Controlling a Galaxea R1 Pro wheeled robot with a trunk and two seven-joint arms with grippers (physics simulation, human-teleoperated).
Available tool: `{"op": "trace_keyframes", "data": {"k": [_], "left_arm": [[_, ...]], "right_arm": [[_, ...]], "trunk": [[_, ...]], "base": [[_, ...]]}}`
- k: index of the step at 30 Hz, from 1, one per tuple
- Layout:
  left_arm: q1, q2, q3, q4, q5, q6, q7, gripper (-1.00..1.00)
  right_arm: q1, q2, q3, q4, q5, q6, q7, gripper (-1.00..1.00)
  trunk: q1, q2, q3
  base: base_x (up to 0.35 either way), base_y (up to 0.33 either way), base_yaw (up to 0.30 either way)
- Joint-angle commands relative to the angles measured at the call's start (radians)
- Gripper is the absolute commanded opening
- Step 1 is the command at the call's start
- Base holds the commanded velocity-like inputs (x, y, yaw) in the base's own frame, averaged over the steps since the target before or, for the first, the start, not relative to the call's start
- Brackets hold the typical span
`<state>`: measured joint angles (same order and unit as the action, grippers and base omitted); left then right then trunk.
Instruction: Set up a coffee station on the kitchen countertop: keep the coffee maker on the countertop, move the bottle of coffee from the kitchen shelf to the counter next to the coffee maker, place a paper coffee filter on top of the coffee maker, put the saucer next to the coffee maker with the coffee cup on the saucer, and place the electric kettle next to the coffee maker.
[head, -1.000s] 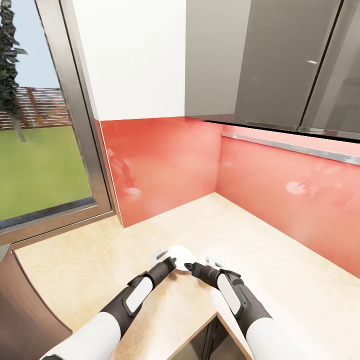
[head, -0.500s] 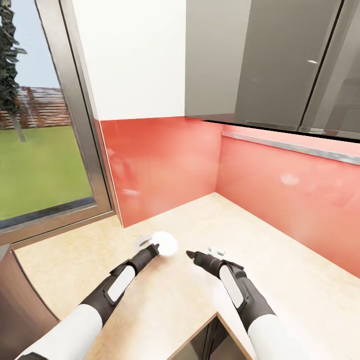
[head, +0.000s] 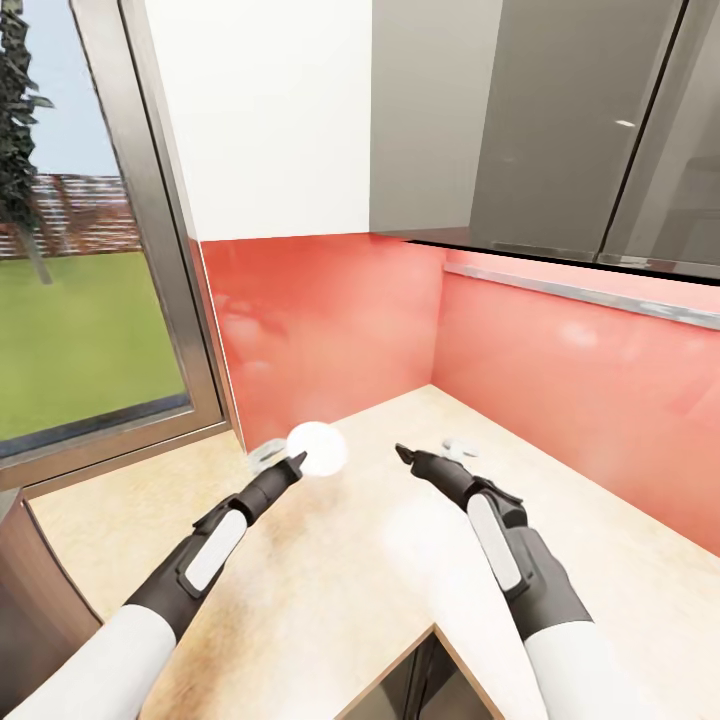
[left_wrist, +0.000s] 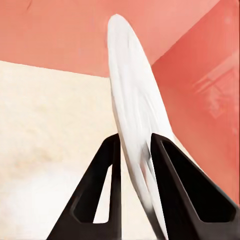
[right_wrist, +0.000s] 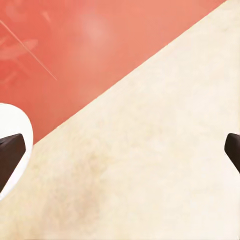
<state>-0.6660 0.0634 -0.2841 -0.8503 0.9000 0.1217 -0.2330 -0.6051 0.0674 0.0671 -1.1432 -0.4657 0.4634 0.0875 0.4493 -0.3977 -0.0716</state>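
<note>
While the saucer (head: 317, 448) is pinched edge-on between the closed fingers of the left gripper (head: 297, 459), it is held above the kitchen countertop (head: 330, 590) near the far corner. It should be levelled before being lowered, so that it lands flat. To the right, the right gripper (head: 404, 454) is held wide apart and empty, and is best kept clear of the drop.

Saucer (head: 317, 448) in left tool (head: 287, 459) farther out, apparently higher.
</note>
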Motion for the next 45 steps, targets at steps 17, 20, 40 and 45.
{"op": "trace_keyframes", "data": {"k": [17,20,40,45], "left_arm": [[0.06,-0.001,-0.001,-0.012,0.007,0.003,-0.12,-1.0],[0.06,-0.002,-0.001,-0.013,0.007,0.001,-0.121,-1.0],[0.061,-0.002,-0.001,-0.013,0.008,-0.003,-0.123,-1.0],[0.06,-0.002,0.0,-0.013,0.008,-0.004,-0.123,-1.0]], "right_arm": [[-0.001,-0.027,-0.09,-0.082,-0.002,0.015,0.0,1.0],[-0.001,-0.027,-0.09,-0.082,-0.002,0.015,0.0,1.0],[-0.001,-0.026,-0.09,-0.082,-0.002,0.015,0.0,1.0],[-0.001,-0.026,-0.09,-0.082,-0.002,0.015,0.0,1.0]], "trunk": [[0.001,-0.002,0.002],[0.001,-0.002,0.002],[0.001,-0.002,0.002],[0.001,-0.002,0.002]], "base": [[-0.043,-0.002,0.0],[-0.287,-0.053,0.0],[-0.318,-0.053,0.0],[-0.339,-0.001,0.0]]}}
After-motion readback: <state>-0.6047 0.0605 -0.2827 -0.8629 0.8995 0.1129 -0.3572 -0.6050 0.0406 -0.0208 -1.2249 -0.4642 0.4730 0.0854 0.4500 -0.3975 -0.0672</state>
